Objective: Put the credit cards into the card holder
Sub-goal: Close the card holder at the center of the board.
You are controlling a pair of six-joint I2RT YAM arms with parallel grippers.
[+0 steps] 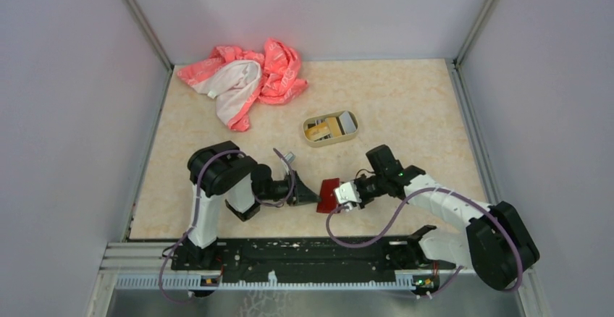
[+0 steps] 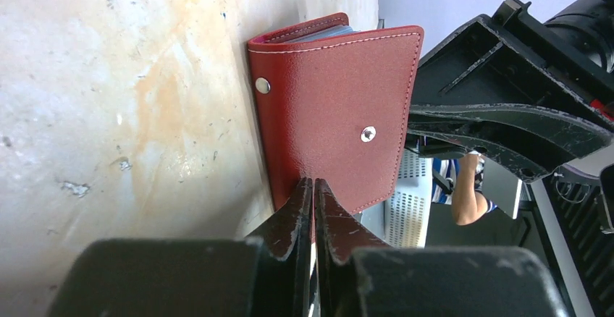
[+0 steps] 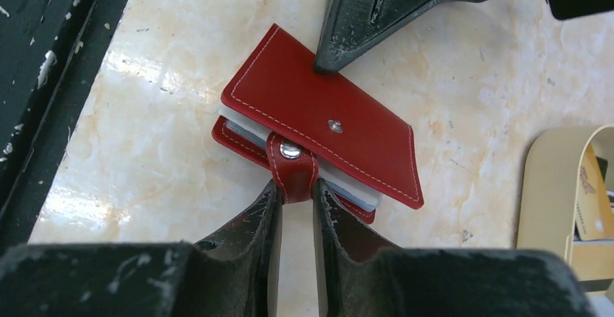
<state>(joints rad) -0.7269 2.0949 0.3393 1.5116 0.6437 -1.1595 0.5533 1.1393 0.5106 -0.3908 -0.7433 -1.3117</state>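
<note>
One red card holder (image 3: 289,93) on table (image 1: 405,107): snap tab pinched by right gripper (image 3: 295,187); left gripper (image 2: 313,183) nearly pressed together, tips against cover edge. Beyond, one tin tray (image 1: 333,143), one pink cloth (image 1: 246,82).

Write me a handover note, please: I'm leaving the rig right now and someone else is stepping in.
Left gripper: fingers shut, tips pressing on the wallet cover.
Right gripper: fingers closed on the wallet's snap strap.
Wallet: folded, on the table between the arms.
Cards: in the tin, farther back.
Done: strap unfastened; no card in either gripper.
Left: open the wallet, then move the cards in.
</note>
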